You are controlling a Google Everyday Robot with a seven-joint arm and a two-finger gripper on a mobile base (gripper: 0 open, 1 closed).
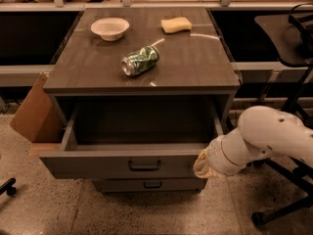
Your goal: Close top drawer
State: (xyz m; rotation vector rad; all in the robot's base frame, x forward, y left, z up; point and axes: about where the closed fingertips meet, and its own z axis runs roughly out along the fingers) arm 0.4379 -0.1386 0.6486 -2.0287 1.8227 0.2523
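Observation:
The top drawer [98,164] is a wide grey drawer with a deep empty box and a small dark pull handle [144,166] at centre. It stands pulled out from the grey cabinet [142,62]. My gripper [204,164] is at the end of the white arm [266,136], which reaches in from the right. The gripper sits against the right end of the drawer's front panel, with its tip hidden behind the wrist.
On the cabinet top lie a crushed green can [141,60], a white bowl [110,28] and a yellow sponge [176,24]. A shallower drawer [151,184] sits below. A cardboard box [34,114] leans at the left. Chair legs [281,209] stand at the right.

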